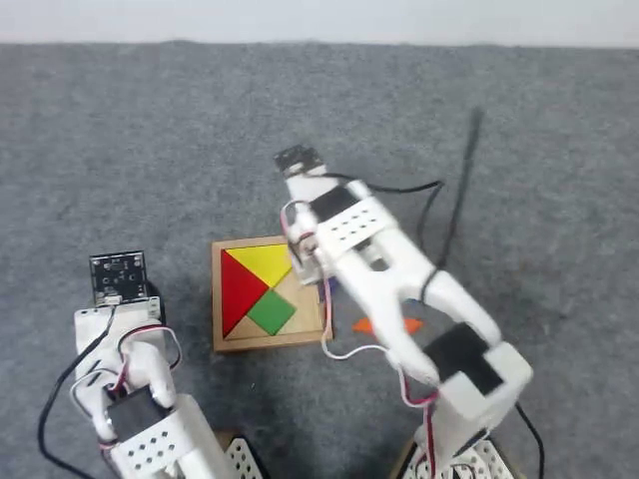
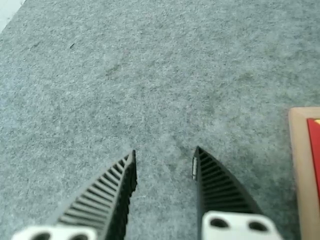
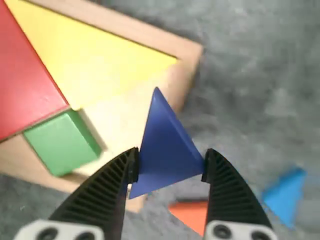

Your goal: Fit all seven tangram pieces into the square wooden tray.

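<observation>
1. Right now the square wooden tray [image 1: 218, 299] lies on the grey felt-covered desk [image 1: 150, 150], between the two arms.
2. Three pieces sit inside it: a large red triangle [image 1: 240, 289] against the left wall, a large yellow triangle [image 1: 262, 261] along the far wall, and a small green square [image 1: 272, 311] tucked in where the two triangles meet.
3. Bare wood shows in the tray's right part and along its near edge.
4. The right hand [image 3: 170, 152] is pinching a dark blue triangle [image 3: 165, 137], one finger pressed on each side of its wide end.
5. That triangle's tip points over the bare wood by the tray's right wall, just below the yellow triangle's corner; whether it touches the tray floor cannot be told.
6. An orange piece [image 1: 384, 324] lies on the desk just right of the tray, partly under the right arm.
7. A light blue triangle [image 3: 285, 192] lies on the felt near the orange piece, apart from it.
8. The left hand [image 2: 165, 151] is spread, with nothing between its fingers, over bare felt to the left of the tray, whose left wall shows at the edge of the left wrist view.
</observation>
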You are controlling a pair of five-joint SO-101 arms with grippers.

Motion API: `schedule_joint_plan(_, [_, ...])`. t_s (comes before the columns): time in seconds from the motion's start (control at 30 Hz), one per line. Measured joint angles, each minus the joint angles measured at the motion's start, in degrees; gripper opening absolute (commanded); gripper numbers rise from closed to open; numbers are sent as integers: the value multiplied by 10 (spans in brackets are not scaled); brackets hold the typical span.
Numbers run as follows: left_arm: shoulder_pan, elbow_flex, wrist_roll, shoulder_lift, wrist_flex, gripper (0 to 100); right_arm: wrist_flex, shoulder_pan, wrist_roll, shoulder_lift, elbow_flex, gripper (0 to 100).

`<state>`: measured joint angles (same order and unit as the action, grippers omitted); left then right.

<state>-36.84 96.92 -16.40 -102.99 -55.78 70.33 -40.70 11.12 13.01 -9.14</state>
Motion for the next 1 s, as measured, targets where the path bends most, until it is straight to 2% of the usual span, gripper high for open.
schedule_joint_plan(0.2, [0, 0, 0, 0, 0, 180, -21, -47, 7, 36, 0, 127])
schedule_joint_plan(0.57, [0, 0, 0, 0, 0, 180, 23, -49, 17, 41, 32, 130])
schedule_joint_plan(0.87, [0, 0, 0, 0, 0, 180, 24, -54, 203, 41, 33, 132])
schedule_joint_plan(1.0, [0, 0, 0, 0, 0, 180, 20, -84, 274, 41, 33, 188])
